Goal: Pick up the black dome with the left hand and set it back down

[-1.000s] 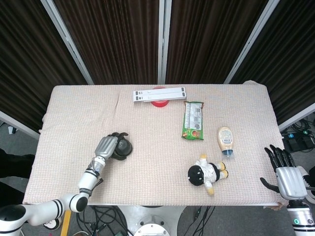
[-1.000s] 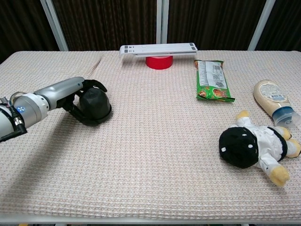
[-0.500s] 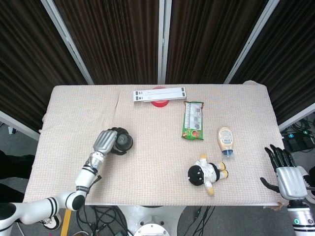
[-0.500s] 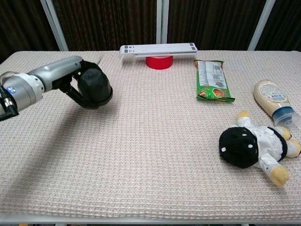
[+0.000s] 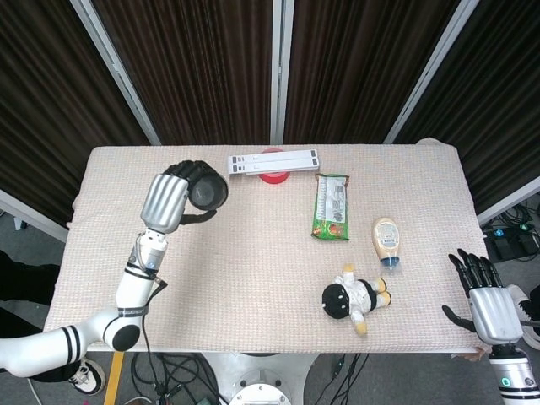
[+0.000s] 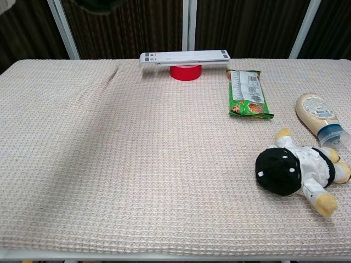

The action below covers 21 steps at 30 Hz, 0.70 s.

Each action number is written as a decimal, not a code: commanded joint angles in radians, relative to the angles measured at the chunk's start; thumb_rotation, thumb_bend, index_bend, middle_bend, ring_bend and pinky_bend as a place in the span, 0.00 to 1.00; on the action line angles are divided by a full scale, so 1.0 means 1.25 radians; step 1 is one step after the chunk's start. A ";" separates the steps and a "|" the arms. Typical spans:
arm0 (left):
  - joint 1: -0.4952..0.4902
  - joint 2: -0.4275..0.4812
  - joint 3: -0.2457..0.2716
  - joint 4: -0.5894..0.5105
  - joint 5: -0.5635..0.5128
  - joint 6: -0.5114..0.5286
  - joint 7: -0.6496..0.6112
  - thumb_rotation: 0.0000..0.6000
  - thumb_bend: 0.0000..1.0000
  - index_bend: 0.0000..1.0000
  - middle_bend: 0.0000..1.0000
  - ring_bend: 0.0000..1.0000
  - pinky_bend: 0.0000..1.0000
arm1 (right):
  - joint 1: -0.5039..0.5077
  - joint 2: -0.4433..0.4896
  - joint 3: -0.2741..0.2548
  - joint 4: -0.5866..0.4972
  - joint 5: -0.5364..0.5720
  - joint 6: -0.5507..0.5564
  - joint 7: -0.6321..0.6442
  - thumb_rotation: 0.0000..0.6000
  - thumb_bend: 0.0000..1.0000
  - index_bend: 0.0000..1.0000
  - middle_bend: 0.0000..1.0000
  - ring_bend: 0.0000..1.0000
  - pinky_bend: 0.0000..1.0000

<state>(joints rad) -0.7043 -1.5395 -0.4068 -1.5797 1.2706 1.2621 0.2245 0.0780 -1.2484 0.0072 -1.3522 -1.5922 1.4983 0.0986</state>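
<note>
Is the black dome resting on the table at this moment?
No, the left hand holds the black dome lifted above the table.

In the chest view only a dark sliver of the dome (image 6: pixel 98 5) shows at the top edge; the left hand (image 5: pixel 173 198) holding it is cut out of that view entirely. From the head view, that hand's fingers wrap the dome (image 5: pixel 207 193), covering part of it. The right hand (image 5: pixel 491 305) sits at the lower right corner, its wrist cut off. A white bar (image 5: pixel 272 160) hides most of the red disc (image 5: pixel 273 176) on the counter (image 5: pixel 253 278). Print on the green packet (image 5: pixel 331 207) is too small to read.
</note>
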 commanded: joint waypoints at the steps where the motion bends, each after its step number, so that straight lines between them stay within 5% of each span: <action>1: -0.007 0.000 0.058 0.032 -0.130 -0.179 -0.008 1.00 0.23 0.41 0.49 0.30 0.39 | 0.000 0.000 0.000 0.000 0.002 -0.002 0.001 1.00 0.10 0.00 0.00 0.00 0.00; 4: -0.020 0.001 0.110 0.100 -0.247 -0.333 -0.016 1.00 0.23 0.42 0.49 0.30 0.39 | -0.001 0.000 0.000 -0.001 0.004 -0.003 0.001 1.00 0.10 0.00 0.00 0.00 0.00; 6: -0.025 -0.013 0.098 0.130 -0.262 -0.324 -0.027 1.00 0.23 0.43 0.49 0.30 0.38 | -0.001 0.000 0.000 0.000 0.006 -0.003 0.001 1.00 0.10 0.00 0.00 0.00 0.00; 15: -0.055 -0.086 -0.053 0.123 0.071 0.129 -0.141 1.00 0.23 0.44 0.49 0.31 0.39 | 0.001 -0.004 -0.003 0.000 0.004 -0.009 -0.002 1.00 0.10 0.00 0.00 0.00 0.00; 19: -0.072 -0.073 -0.087 0.071 0.094 0.155 -0.183 1.00 0.23 0.44 0.49 0.32 0.39 | 0.000 -0.003 -0.002 0.001 0.004 -0.006 -0.001 1.00 0.10 0.00 0.00 0.00 0.00; 21: -0.068 -0.061 -0.067 0.061 0.077 0.123 -0.173 1.00 0.23 0.44 0.49 0.32 0.39 | 0.000 -0.004 -0.002 0.001 0.004 -0.007 0.000 1.00 0.10 0.00 0.00 0.00 0.00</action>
<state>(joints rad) -0.7534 -1.5944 -0.4241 -1.4773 1.2373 1.1140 0.1055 0.0782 -1.2528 0.0051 -1.3505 -1.5869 1.4903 0.0981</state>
